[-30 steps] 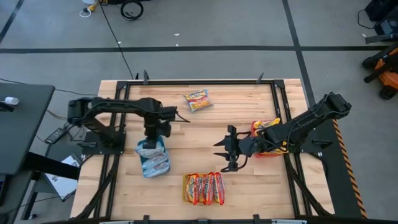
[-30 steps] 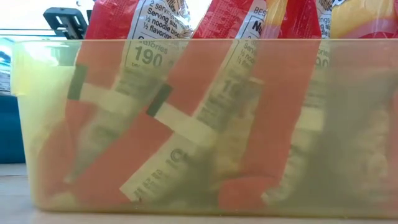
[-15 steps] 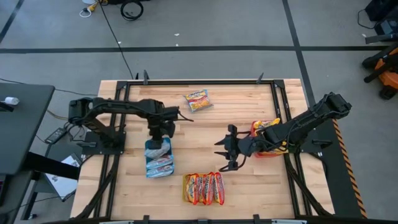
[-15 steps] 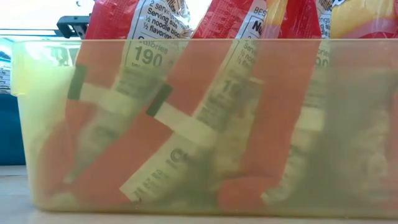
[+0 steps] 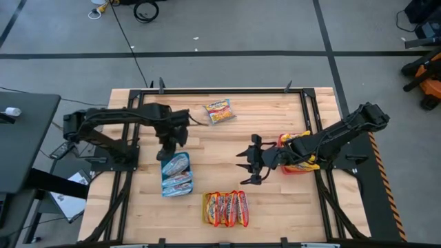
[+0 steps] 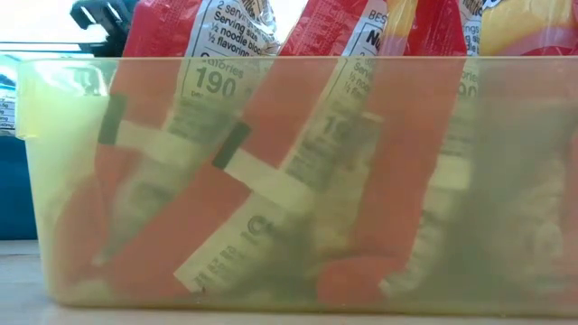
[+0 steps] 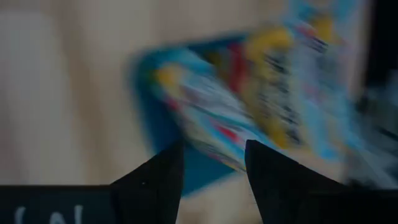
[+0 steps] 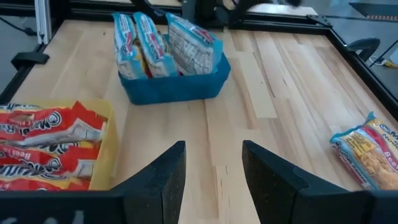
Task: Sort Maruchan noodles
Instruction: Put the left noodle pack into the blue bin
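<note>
Blue-and-white noodle packets [image 5: 178,172] stand on edge in a blue tray [image 5: 162,182]. My left gripper [image 5: 167,153] hovers open just beyond the tray's far end, and its wrist view shows the packets [image 7: 267,93] past empty fingers [image 7: 163,171]. Red packets [image 5: 226,208] fill a yellow tray [image 5: 204,207] near the front edge. Yellow-orange packets [image 5: 296,140] sit in a red tray [image 5: 282,143] at the right. One loose yellow-orange packet [image 5: 219,111] lies flat near the far edge. At mid-table my right gripper [image 5: 242,165] is open and holds nothing.
The low view is filled by the yellow tray's clear wall [image 6: 289,181] with the red packets [image 6: 181,36] leaning inside. The right wrist view shows the blue tray [image 8: 171,90], the yellow tray [image 8: 102,155] and the loose packet [image 8: 367,149] around bare wood. Black rails [image 5: 227,89] frame the table.
My left gripper has let go of the blue tray, which sat askew below it and now stands straight with its packets. The gripper has then risen.
</note>
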